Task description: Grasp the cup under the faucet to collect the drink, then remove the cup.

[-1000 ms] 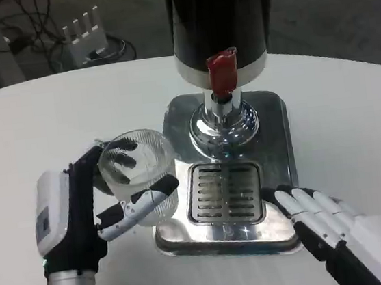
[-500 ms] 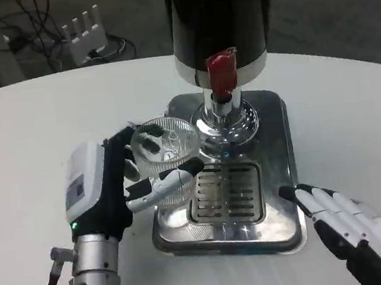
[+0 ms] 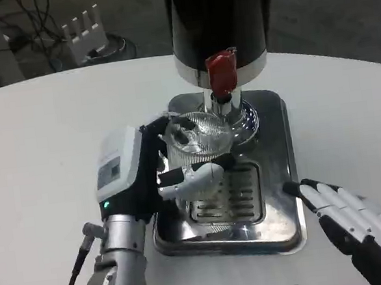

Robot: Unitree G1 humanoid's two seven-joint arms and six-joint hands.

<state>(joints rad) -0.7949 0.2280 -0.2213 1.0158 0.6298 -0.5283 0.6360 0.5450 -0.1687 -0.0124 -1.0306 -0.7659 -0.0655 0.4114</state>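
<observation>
The left hand [image 3: 154,174] grips the clear cup [image 3: 197,142] over the metal tray [image 3: 277,174], just under the red tap [image 3: 222,73] — the right hand [image 3: 336,208] hovers, fingers almost fully spread and holding nothing, off the tray's right edge above the white table [image 3: 39,146].

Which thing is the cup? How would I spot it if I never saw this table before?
Find the tall black drink dispenser standing on a shiny metal tray. Just below its red tap handle is the cup, gripped by the robot's left hand. It is the only see-through thing there, round with ribbed sides, while everything near it is metal, black or white.
</observation>
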